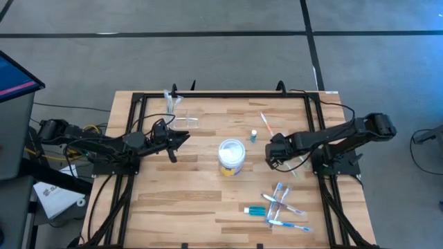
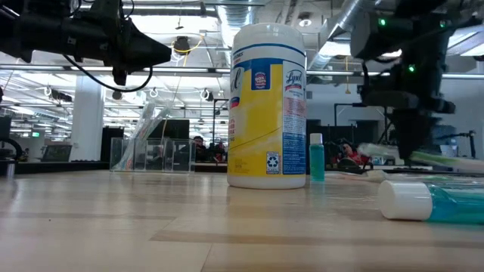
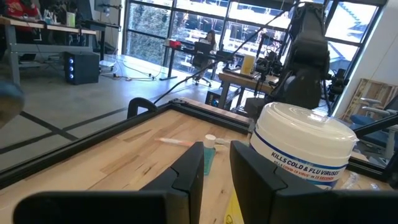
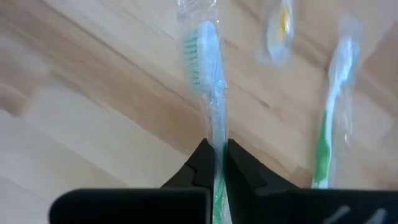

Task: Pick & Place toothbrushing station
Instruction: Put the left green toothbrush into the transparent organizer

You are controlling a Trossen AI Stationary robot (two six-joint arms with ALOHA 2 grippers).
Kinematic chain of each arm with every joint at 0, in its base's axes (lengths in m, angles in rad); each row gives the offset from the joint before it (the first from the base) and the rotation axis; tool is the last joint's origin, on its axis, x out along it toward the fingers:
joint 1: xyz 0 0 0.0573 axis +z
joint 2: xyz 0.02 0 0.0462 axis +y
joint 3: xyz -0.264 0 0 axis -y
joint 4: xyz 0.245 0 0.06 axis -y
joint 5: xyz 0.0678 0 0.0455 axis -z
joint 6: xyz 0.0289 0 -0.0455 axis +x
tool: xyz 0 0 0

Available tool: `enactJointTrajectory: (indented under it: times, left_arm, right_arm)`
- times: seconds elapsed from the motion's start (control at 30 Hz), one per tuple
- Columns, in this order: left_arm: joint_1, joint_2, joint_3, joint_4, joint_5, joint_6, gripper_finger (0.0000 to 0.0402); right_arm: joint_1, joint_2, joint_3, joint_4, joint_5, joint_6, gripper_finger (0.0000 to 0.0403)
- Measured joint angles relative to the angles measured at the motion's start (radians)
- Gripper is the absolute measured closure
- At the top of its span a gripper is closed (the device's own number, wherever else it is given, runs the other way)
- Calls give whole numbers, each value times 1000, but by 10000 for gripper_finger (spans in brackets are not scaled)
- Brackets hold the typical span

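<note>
Clamped in the right tool (image 4: 216, 163), a wrapped toothbrush (image 4: 209, 81) hangs over the desk (image 1: 187, 200), so carrying seems underway and next needs travel to the station (image 1: 181, 122), just beyond the idle left tool (image 3: 216, 165), fingers apart.

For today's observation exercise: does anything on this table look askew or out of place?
Mildly. The wrapped toothbrushes lie criss-crossed in a loose heap. The right gripper pinches one wrapped toothbrush.
</note>
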Motion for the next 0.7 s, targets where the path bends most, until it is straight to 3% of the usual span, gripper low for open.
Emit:
enactJointTrajectory:
  times: [0.5, 0.7]
  left_arm:
    - [0, 0, 0, 0, 0, -7, 327]
    - [0, 0, 0, 9, 9, -10, 327]
  right_arm:
    - [14, -65, 245, -52, 282, -181, 397]
    - [14, -165, 285, 82, 379, -322, 397]
